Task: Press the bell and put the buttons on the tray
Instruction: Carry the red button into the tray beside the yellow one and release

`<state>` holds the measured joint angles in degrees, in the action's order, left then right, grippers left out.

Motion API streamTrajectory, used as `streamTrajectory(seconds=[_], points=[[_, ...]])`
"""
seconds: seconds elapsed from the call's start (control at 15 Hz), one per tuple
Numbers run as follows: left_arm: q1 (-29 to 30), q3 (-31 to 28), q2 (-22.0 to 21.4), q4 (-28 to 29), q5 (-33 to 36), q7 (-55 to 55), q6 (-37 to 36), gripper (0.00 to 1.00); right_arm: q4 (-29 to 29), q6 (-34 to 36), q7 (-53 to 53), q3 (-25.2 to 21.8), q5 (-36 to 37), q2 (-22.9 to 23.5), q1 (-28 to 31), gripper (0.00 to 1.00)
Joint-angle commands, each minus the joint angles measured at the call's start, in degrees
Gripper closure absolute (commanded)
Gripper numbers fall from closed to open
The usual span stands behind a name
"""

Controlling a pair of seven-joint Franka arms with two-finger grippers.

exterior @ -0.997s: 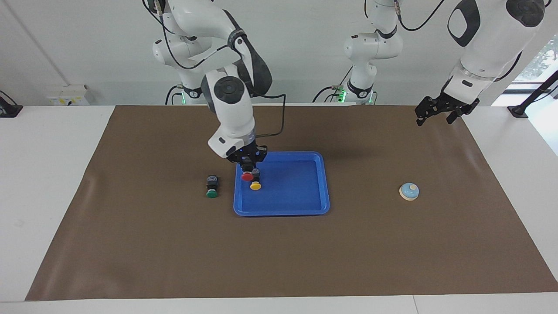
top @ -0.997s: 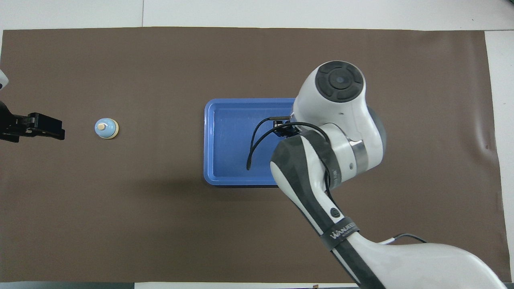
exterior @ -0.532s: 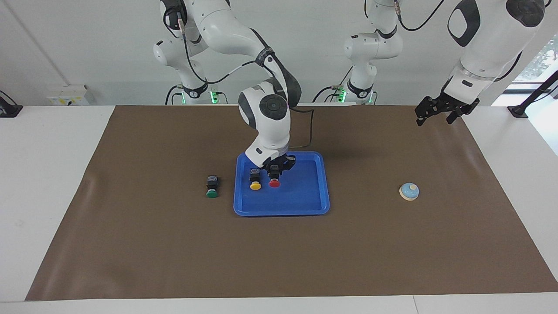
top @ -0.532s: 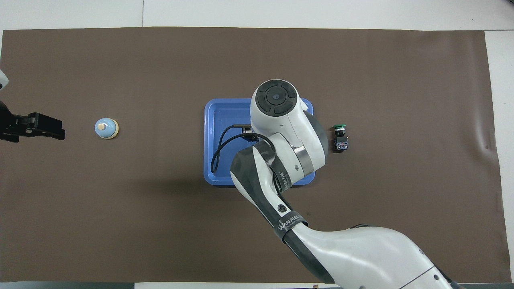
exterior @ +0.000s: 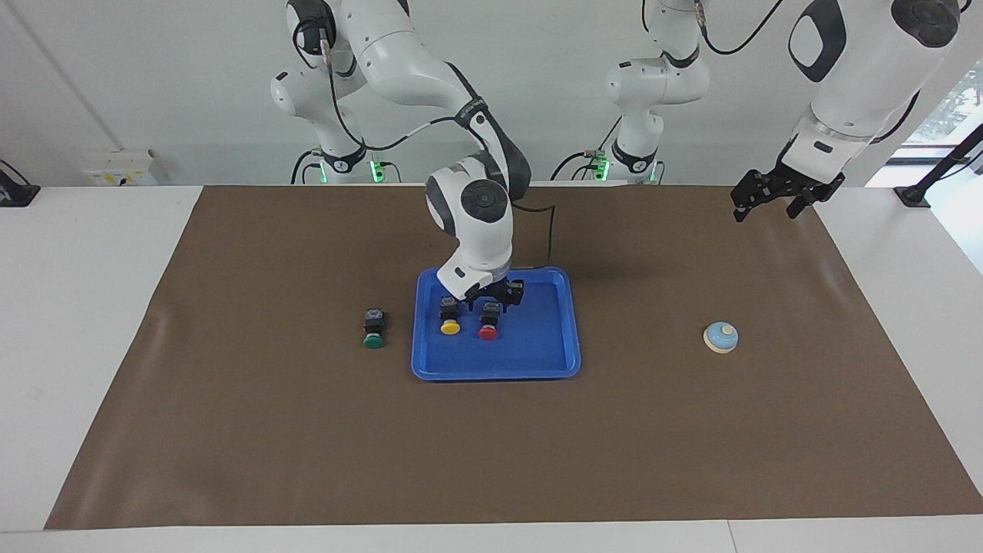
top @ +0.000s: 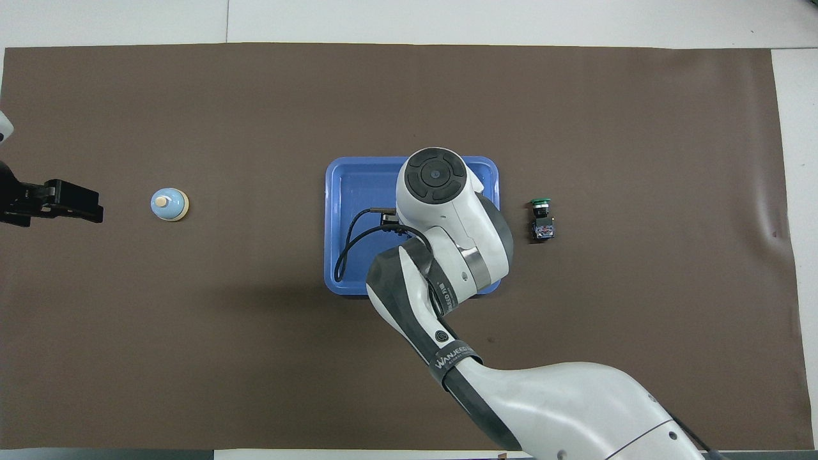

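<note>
The blue tray (exterior: 537, 372) (top: 332, 223) lies mid-table. In it a yellow button (exterior: 450, 323) and a red button (exterior: 488, 329) lie side by side. My right gripper (exterior: 496, 296) hangs just over the red button, open, with its fingers clear of the button. From above, the right arm hides both of these buttons. A green button (exterior: 373, 330) (top: 540, 217) lies on the mat beside the tray, toward the right arm's end. The bell (exterior: 720, 337) (top: 169, 204) sits toward the left arm's end. My left gripper (exterior: 772, 198) (top: 57, 201) waits open in the air beside the bell.
A brown mat (exterior: 307, 445) covers the table, with white tabletop around it. The right arm's cable (top: 348, 246) loops over the tray.
My right gripper carried the red button across the tray from one side of the yellow button to the other, lowered it onto the tray floor and opened. The left arm has not moved.
</note>
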<state>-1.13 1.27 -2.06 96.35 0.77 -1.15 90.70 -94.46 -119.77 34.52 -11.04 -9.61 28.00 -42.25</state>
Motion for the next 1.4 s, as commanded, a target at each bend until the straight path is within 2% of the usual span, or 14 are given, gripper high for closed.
streamTrajectory(seconds=[0.0,0.2,0.4,0.6,0.86,1.13,1.33], points=[[0.1,-0.2,-0.1,-0.5,-0.2,0.5,-1.0,0.00,-0.5,2.9,-0.4,-0.2,-0.6,-3.8,3.5,0.00],[0.1,-0.2,-0.1,-0.5,-0.2,0.5,-1.0,0.00,-3.6,6.2,-10.2,-0.4,-0.2,-8.6,9.2,0.00],[0.1,-0.2,-0.1,-0.5,-0.2,0.5,-1.0,0.00,-9.8,3.8,-20.0,-0.4,0.2,-12.5,14.5,0.00],[0.1,-0.2,-0.1,-0.5,-0.2,0.4,-1.0,0.00,-14.0,1.7,-26.7,-0.3,0.2,-13.9,18.5,0.00],[0.1,-0.2,-0.1,-0.5,-0.2,0.5,-1.0,0.00,-20.9,-8.6,-29.3,-0.4,0.2,-15.3,19.9,0.00],[0.1,-0.2,-0.1,-0.5,-0.2,0.5,-1.0,0.00,-21.2,-10.1,-29.8,-0.3,0.2,-13.9,19.5,0.00],[0.1,-0.2,-0.1,-0.5,-0.2,0.4,-1.0,0.00,-24.0,-11.9,-30.5,-0.3,0.2,-13.6,19.5,0.00]])
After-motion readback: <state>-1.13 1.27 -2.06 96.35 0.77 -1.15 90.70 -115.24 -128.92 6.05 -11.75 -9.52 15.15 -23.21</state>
